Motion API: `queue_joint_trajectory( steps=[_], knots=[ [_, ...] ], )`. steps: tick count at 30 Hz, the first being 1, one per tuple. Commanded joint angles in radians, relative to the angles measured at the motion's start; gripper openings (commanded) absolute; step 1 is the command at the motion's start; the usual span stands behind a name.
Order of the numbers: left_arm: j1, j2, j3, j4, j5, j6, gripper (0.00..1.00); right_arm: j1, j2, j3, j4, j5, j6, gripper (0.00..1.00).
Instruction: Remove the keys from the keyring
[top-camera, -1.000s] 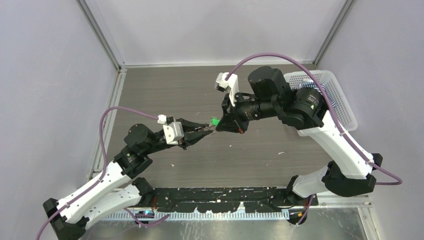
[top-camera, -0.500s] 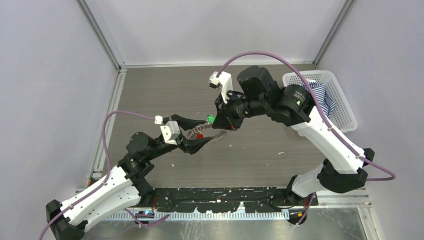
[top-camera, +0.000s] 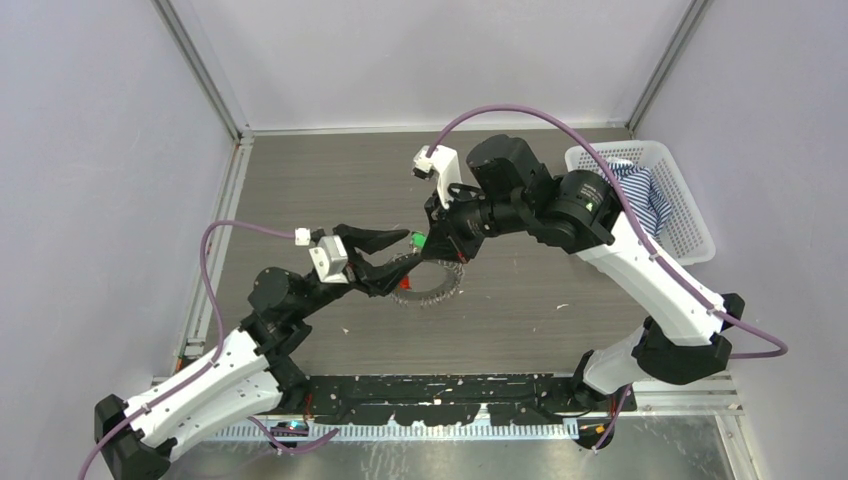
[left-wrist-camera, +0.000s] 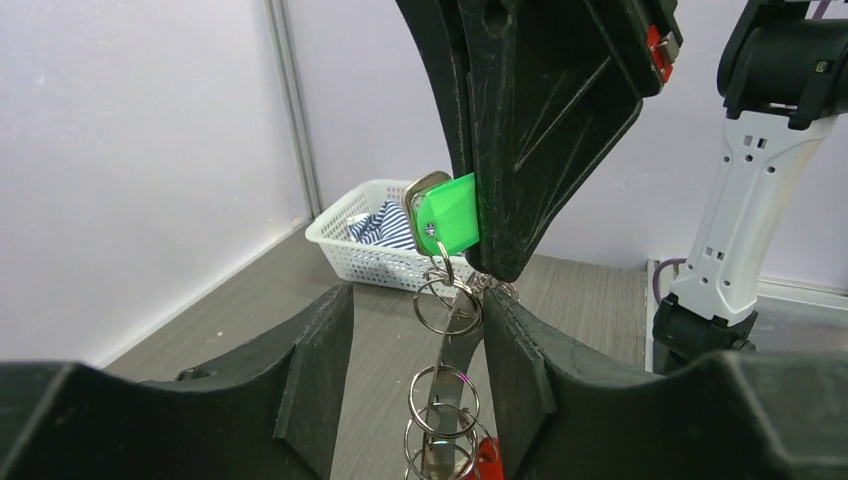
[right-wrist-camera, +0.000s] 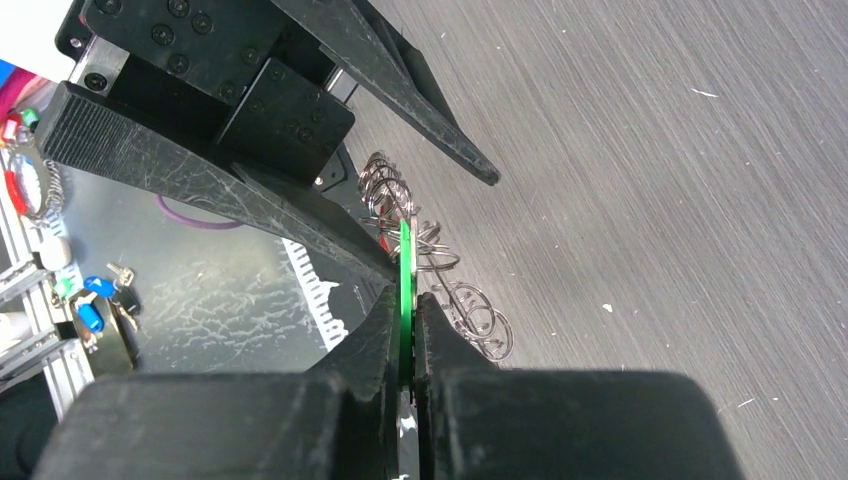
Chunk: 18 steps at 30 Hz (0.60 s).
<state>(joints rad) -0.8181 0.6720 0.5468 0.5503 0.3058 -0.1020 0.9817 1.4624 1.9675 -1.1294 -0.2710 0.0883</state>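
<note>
Keys (top-camera: 410, 294) dangle from green key (left-wrist-camera: 447, 215) pinched by right end effector (right-wrist-camera: 405, 300) — left end effector (left-wrist-camera: 418, 305) spread.

A dark grey wood-grain tabletop (top-camera: 320, 180) is enclosed by 3 plain pale lilac-grey walls (top-camera: 430, 60), joined at the 2 far corners by aluminium profile posts (top-camera: 199, 68), under even lighting.

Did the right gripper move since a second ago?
Yes. The right gripper slid left, away from the white basket, still pinching the green key.
</note>
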Motion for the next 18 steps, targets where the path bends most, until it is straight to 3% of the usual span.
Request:
queue_joint_trajectory(
  steps=[1, 9, 18],
  knots=[
    [-0.002, 0.007, 0.023, 0.028, -0.005, 0.001, 0.51, 0.017, -0.006, 0.038, 0.073, 0.042, 0.026, 0.01],
    [-0.007, 0.039, 0.06, -0.028, 0.01, -0.006, 0.45, 0.04, -0.025, 0.015, 0.097, 0.051, 0.028, 0.01],
    [-0.007, 0.025, 0.061, -0.054, -0.059, 0.01, 0.11, 0.05, -0.034, 0.006, 0.099, 0.084, 0.027, 0.01]
  ],
)
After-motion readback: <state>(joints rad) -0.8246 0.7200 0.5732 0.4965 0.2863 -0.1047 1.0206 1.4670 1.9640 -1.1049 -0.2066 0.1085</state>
